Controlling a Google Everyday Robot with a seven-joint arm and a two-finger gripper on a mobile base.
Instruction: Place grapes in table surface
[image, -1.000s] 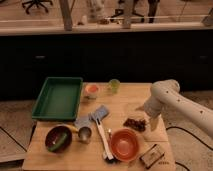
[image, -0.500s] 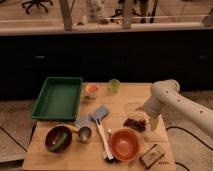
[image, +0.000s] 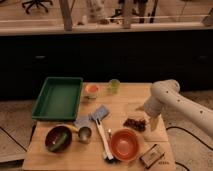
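A dark bunch of grapes (image: 135, 123) lies on the wooden table (image: 125, 102) at the right, just above the orange bowl (image: 124, 144). My gripper (image: 153, 121) hangs from the white arm (image: 170, 100) right beside the grapes, on their right, close to the table surface.
A green tray (image: 58, 97) sits at the back left. An orange cup (image: 91, 90) and a green cup (image: 114, 86) stand at the back. A dark bowl with a green item (image: 58, 138), a metal cup (image: 84, 133), a blue cloth (image: 98, 114), a white brush (image: 104, 141) and a small box (image: 151, 155) lie in front.
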